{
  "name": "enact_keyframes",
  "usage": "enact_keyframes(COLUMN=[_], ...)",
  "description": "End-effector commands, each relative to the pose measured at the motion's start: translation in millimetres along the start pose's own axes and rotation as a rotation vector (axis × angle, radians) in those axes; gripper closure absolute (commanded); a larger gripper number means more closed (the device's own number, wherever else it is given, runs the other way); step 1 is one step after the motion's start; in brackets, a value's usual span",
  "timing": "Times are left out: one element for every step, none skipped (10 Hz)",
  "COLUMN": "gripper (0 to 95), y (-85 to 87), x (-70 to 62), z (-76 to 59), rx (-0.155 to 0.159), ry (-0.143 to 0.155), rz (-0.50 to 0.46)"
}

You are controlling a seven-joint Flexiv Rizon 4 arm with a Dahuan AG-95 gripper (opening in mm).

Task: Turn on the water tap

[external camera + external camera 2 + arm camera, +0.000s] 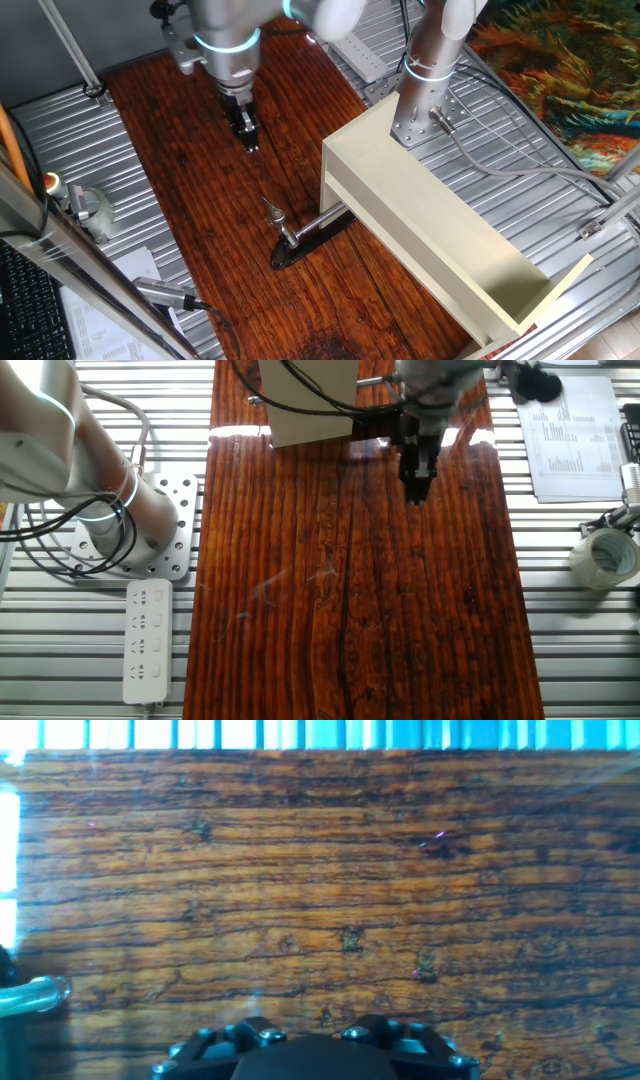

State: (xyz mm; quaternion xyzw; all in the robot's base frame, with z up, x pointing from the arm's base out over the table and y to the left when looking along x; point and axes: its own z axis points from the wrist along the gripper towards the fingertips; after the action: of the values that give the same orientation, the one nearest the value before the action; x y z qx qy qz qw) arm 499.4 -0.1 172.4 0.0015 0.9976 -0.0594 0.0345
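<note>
Above the wooden counter (pixel 200 200), the gripper (pixel 247 135) hangs well apart from the water tap (pixel 285 232).
Its jaws look closed together, holding nothing.

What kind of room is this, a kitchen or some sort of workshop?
Most likely a robotics lab bench, not a kitchen. The water tap is bolted to a bare wooden board with no sink, the board lies on a slotted metal table, and a robot hand hangs above it.

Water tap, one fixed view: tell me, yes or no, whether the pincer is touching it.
No. The pincer hangs above bare wood, well apart from the water tap, whose lever stands free.
</note>
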Motion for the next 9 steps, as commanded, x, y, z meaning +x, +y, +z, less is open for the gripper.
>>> enact_keyframes(gripper=[95.0,95.0,95.0,95.0,95.0,95.0,95.0,95.0,95.0], y=[0.4,0.9,1.7,2.4,2.6,3.0,3.2,4.5,6.0], x=[-2.0,-2.8,-4.2,-4.9,-4.6,-4.8,-5.1,-4.6,-4.9], z=[-0.5,-1.8,-3.9,-5.7,-6.4,-7.5,-7.9,-11.6,-15.4], rx=[0.003,0.001,0.000,-0.001,-0.001,0.001,0.005,0.001,0.002], ry=[0.008,0.012,0.024,0.037,0.038,0.037,0.040,0.045,0.056], rz=[-0.025,-0.036,-0.046,-0.055,-0.062,-0.094,-0.124,-0.155,-0.162])
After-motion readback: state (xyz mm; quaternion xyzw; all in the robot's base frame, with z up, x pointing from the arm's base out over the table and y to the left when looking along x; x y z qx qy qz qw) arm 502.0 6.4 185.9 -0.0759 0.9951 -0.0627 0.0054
